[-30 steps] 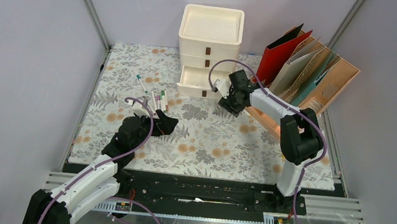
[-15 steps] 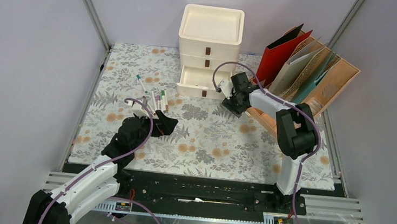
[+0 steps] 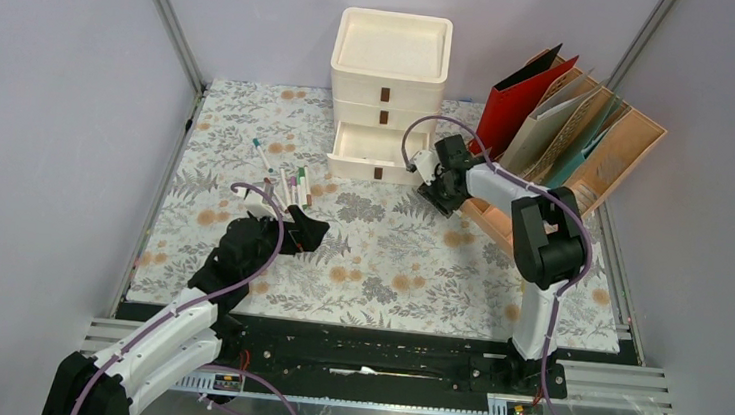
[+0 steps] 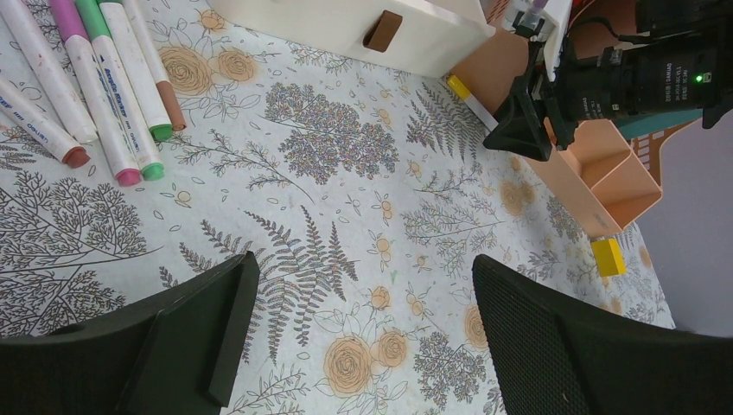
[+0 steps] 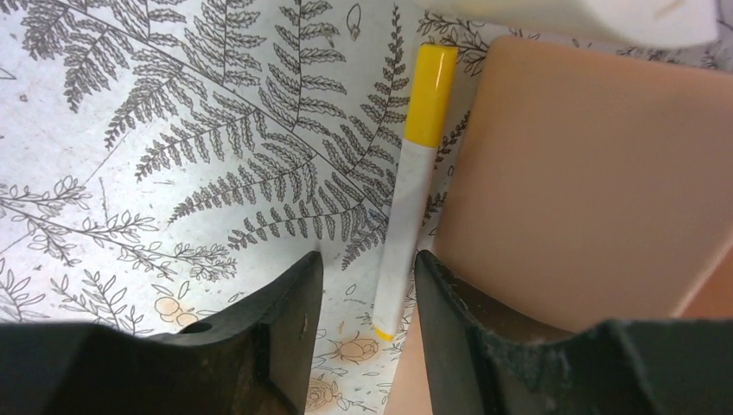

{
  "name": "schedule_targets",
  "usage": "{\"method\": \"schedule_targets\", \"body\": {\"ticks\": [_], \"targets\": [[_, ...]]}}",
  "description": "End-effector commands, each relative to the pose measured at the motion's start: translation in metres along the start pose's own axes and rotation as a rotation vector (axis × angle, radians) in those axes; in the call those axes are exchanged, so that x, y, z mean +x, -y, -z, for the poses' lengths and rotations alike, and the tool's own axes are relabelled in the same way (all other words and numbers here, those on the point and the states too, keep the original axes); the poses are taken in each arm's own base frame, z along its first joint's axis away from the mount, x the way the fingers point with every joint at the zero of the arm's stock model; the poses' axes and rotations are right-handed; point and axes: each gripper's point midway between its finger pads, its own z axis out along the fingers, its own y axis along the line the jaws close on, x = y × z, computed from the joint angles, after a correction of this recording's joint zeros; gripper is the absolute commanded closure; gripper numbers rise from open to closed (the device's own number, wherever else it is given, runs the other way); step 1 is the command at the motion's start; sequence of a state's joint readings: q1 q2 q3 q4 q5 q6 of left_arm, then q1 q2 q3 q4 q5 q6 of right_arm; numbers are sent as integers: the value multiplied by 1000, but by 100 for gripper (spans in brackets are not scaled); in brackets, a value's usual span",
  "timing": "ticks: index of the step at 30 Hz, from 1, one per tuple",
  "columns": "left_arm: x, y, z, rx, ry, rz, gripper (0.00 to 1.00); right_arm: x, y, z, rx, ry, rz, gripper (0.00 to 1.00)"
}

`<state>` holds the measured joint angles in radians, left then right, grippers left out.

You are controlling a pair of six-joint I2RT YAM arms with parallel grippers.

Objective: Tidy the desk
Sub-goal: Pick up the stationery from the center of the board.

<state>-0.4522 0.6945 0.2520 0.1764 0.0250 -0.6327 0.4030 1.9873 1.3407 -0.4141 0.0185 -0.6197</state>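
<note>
The desk (image 3: 389, 260) is covered in a fern-and-flower cloth. A yellow-capped white marker (image 5: 406, 207) lies on it against the peach file organizer (image 5: 588, 173); it also shows in the left wrist view (image 4: 469, 97). My right gripper (image 5: 370, 268) is low over the desk with its jaws open either side of the marker's lower end; the marker sits close to the right finger, with a gap to the left one. In the top view this gripper (image 3: 442, 196) is beside the open drawer (image 3: 369, 147). My left gripper (image 3: 309, 233) is open and empty above bare cloth (image 4: 363, 285).
Several loose markers (image 3: 290, 186) lie left of centre, also in the left wrist view (image 4: 104, 104). A white drawer unit (image 3: 389, 79) stands at the back. The organizer (image 3: 589, 152) holds folders at the back right. A yellow block (image 4: 608, 256) lies by it.
My right gripper has moved right and slightly back, closer to the organizer, and now straddles the yellow marker. The left arm has not moved.
</note>
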Motion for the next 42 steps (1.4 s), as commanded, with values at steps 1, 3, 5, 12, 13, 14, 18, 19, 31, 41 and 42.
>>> {"method": "schedule_targets", "body": {"ticks": [1,3,5,12,13,14,18,19,31,41,42], "targets": [[-12,5,0,21,51,-12,1,23,-29,-9,-174,-71,-31,52],[-13,5,0,21,53,-11,1,23,-37,-7,-222,-68,-33,56],[-13,5,0,21,54,-11,1,21,-41,-4,-246,-63,-41,60],[-13,6,0,25,55,-12,1,32,-44,-4,-227,-105,-79,68],[-13,6,0,25,54,-11,1,35,-42,-6,-213,-117,-86,69],[-13,6,0,27,53,-12,1,38,-42,-6,-201,-124,-89,71],[-12,6,0,27,50,-9,1,48,-42,-4,-177,-148,-92,82],[-12,6,0,27,51,-10,1,50,-43,-2,-178,-150,-91,84],[-11,7,0,35,50,3,1,43,-67,40,-274,-20,-66,100],[-11,8,0,35,50,8,1,6,-77,89,-359,178,-17,100],[-11,8,0,35,50,8,1,2,-77,94,-363,198,-8,100]]}}
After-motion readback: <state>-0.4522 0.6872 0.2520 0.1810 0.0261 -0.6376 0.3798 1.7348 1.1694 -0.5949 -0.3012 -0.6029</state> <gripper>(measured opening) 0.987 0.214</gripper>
